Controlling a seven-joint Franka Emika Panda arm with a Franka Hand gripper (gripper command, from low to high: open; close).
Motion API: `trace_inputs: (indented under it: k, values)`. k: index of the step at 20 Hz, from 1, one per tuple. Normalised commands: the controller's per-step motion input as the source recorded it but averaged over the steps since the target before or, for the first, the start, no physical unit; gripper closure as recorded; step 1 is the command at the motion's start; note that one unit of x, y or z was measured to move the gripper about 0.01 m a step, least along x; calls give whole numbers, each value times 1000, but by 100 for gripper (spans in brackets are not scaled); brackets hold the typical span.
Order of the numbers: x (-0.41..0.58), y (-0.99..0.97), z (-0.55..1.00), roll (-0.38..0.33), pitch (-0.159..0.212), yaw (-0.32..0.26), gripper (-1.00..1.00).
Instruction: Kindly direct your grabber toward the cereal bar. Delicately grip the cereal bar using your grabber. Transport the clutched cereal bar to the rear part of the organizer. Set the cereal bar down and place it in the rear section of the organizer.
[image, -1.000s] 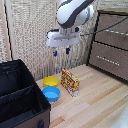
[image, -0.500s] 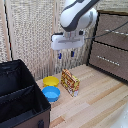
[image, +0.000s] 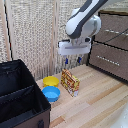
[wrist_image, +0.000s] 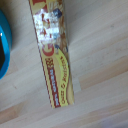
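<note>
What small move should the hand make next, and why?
Probably lower straight down: the white hand hangs empty above the upright yellow-orange cardboard granola box, apart from it, and the wrist view shows the box directly below.

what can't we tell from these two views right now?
- Wrist view: white boxy grabber's fingers out of frame; yellow-orange cardboard cereal bar box blurred and cut by the frame edge, and so is the blue bowl.
- Exterior view: grabber fingertips spread wide apart, but too small to judge the exact jaw gap.
- Exterior view: large black fabric organizer cropped by frame edges; contents too dark.
- Yellow bowl partly hidden behind the blue bowl.
</note>
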Motion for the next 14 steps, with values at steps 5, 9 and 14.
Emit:
trace_inputs:
  k: [5, 9, 14]
  values:
    - [30, 96, -349, -92, 3, 0, -100]
    - [0, -6, -466, -134, 78, 44, -100]
    - [0, -39, -384, -116, 94, 102, -100]
